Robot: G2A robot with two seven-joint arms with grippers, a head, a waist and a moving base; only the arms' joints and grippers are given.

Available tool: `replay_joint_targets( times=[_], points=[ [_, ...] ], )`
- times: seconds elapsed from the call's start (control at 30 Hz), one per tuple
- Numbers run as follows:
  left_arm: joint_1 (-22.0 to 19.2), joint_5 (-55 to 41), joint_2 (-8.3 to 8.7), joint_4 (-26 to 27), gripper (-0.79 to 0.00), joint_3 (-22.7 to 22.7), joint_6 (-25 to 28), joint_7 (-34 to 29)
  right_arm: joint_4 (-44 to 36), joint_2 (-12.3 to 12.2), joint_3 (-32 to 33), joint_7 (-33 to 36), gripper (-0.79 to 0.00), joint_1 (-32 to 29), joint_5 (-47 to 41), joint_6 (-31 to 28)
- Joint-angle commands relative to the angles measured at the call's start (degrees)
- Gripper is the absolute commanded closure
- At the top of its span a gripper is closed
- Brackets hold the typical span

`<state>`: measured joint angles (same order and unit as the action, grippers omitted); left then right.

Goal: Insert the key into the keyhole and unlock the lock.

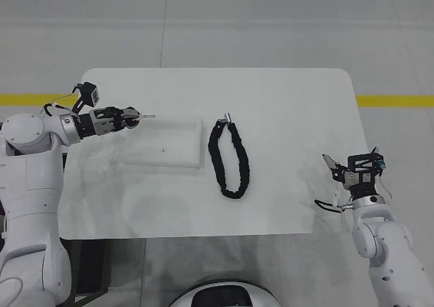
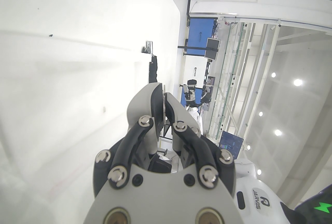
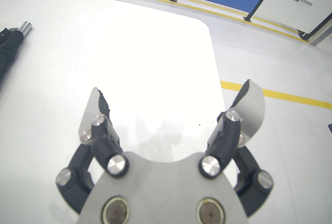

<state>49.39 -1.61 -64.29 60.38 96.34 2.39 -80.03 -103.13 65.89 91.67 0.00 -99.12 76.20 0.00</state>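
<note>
1. The left pincer [image 1: 133, 117] is clamping the key [image 1: 147, 117], blade pointing outward toward the chain lock [image 1: 229, 157], seemingly ready for insertion.
2. The lock is lying mid-bench [image 1: 294, 100], well apart from the key, beyond a white pad [image 1: 163, 142].
3. The right pincer [image 1: 338, 184] is gaping apart at the bench edge, likely free to steady the lock.
</note>
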Motion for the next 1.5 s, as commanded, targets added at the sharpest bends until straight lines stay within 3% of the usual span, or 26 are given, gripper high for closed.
replay_joint_targets(
  times=[0.0,0.07,0.2,0.37,0.53,0.67,1.17,1.27,1.47],
  points=[
    [0.00,0.00,0.00,0.00,0.000,0.00,0.00,0.00,0.00,0.00,0.00,0.00,-0.785,0.00,0.00,0.00],
    [0.00,0.00,0.00,0.00,0.000,0.00,0.00,0.00,-1.69,0.31,-1.23,1.04,-0.785,-0.49,-7.37,-3.31],
    [0.00,0.00,0.00,0.00,0.000,0.00,0.00,0.00,-5.42,0.89,-5.99,14.86,-0.785,5.11,-18.84,-6.30],
    [0.00,0.00,0.00,0.00,0.000,0.00,0.00,0.00,-0.24,2.79,-16.65,35.82,-0.785,21.75,-31.60,0.99],
    [0.00,0.00,0.00,0.00,0.000,0.00,0.00,0.00,6.92,5.80,-27.10,46.74,-0.785,35.77,-38.87,9.63],
    [0.00,0.00,0.00,0.00,0.000,0.00,0.00,0.00,12.44,8.44,-31.52,49.17,-0.785,43.07,-45.88,14.46],
    [0.00,0.00,0.00,0.00,0.000,0.00,0.00,0.00,12.44,8.44,-31.52,49.17,-0.785,43.07,-45.88,14.46],
    [0.00,0.00,0.00,0.00,0.000,0.00,0.00,0.00,7.82,8.64,-29.35,47.69,-0.785,37.68,-52.31,11.02],
    [0.00,0.00,0.00,0.00,0.000,0.00,0.00,0.00,16.65,11.17,-31.78,51.71,-0.785,46.86,-59.57,10.70]
  ],
)
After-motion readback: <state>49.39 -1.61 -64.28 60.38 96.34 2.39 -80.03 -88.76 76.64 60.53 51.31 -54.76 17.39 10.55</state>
